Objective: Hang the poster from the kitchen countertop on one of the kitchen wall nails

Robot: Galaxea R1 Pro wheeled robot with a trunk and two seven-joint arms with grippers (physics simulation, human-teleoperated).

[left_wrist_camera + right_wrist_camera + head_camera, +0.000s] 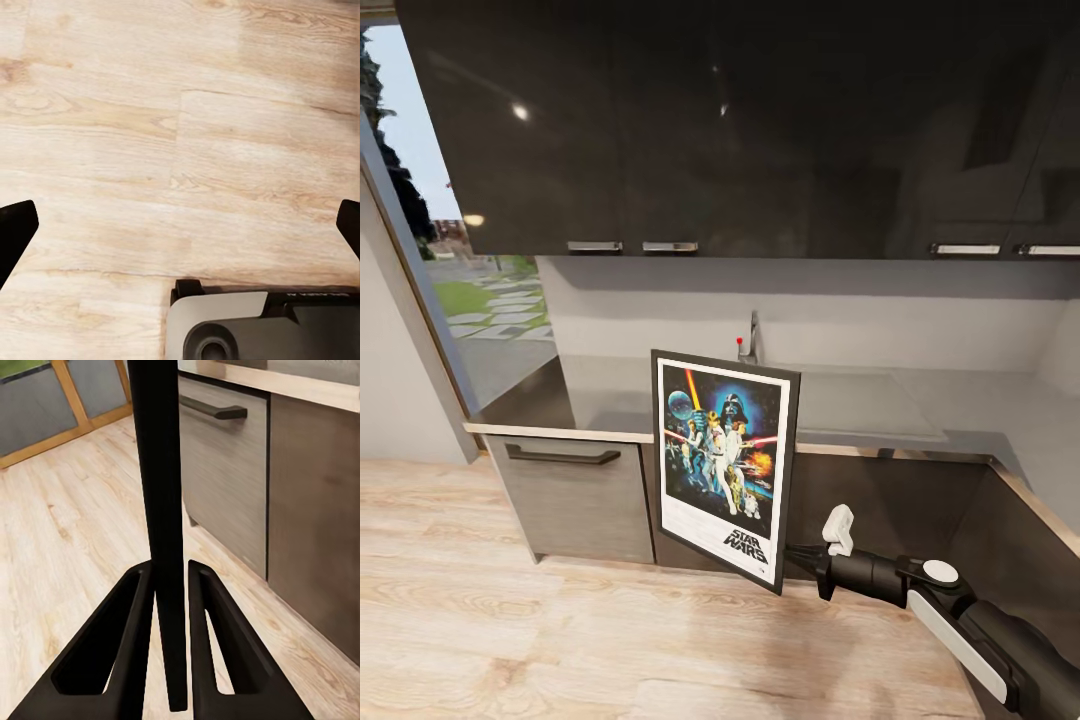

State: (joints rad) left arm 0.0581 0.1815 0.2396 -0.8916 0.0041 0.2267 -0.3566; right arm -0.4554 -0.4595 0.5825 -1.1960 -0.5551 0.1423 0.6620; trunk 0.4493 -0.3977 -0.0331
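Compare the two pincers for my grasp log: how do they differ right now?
The right pincer is shut on the poster's black frame edge; the left pincer is open and holds nothing. The right faces the cabinet fronts; the left looks down at the wooden floor. Both have dark fingers.

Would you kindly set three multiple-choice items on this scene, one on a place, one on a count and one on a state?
1. Where is the poster?
A. flat on the kitchen countertop
B. held upright in front of the lower cabinets
C. lying on the floor

2. How many handles show on the upper cabinets?
A. four
B. one
C. seven

3. How stands the right gripper?
A. wide open
B. shut on nothing
C. shut on the poster's edge

Answers: 1 B, it stands in the air before the kitchen countertop; 2 A, two pairs of silver bars in the head view; 3 C, the right wrist view shows both fingers against the black frame.
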